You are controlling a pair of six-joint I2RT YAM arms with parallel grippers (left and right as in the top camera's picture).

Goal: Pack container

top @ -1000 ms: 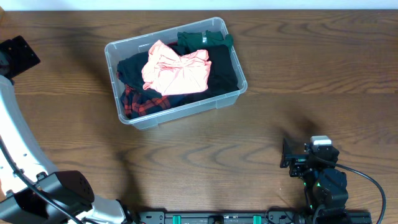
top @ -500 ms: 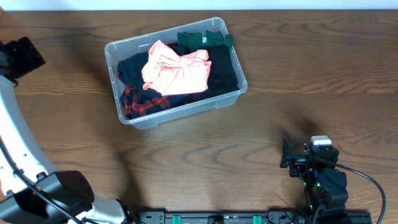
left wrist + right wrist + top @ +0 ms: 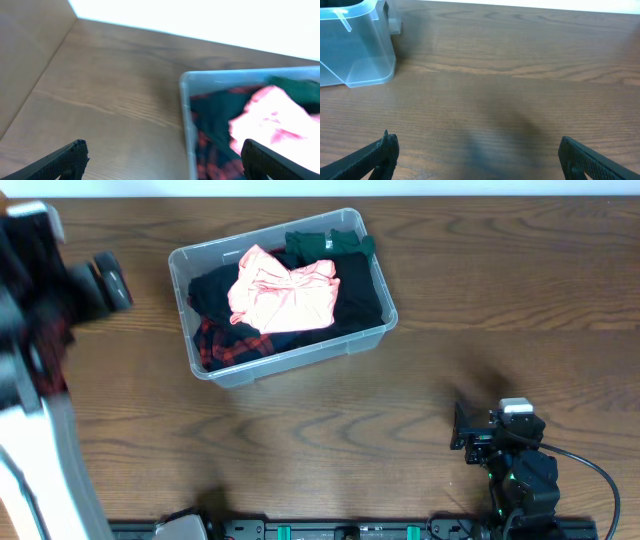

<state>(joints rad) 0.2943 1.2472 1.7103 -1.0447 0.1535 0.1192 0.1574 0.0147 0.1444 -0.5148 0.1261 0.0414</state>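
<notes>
The clear plastic container [image 3: 372,332] stands at the back middle of the table. It holds a pink garment [image 3: 282,290], a black garment [image 3: 360,298], a green garment [image 3: 326,243] and a red-and-black plaid cloth [image 3: 228,345]. My left gripper [image 3: 162,162] is open and empty, high over the table left of the container's left rim [image 3: 186,115]. In the overhead view the left arm [image 3: 40,290] is blurred at the left edge. My right gripper [image 3: 479,155] is open and empty above bare wood near the front right. A corner of the container [image 3: 365,60] shows in the right wrist view.
The wooden table [image 3: 480,330] runs to a white wall at the back. The right arm's base [image 3: 515,465] sits at the front right edge. A raised wooden side panel [image 3: 25,55] shows left of the table in the left wrist view.
My left arm has swung right and toward the container, and is blurred with motion. The right arm and the container's contents have not moved.
</notes>
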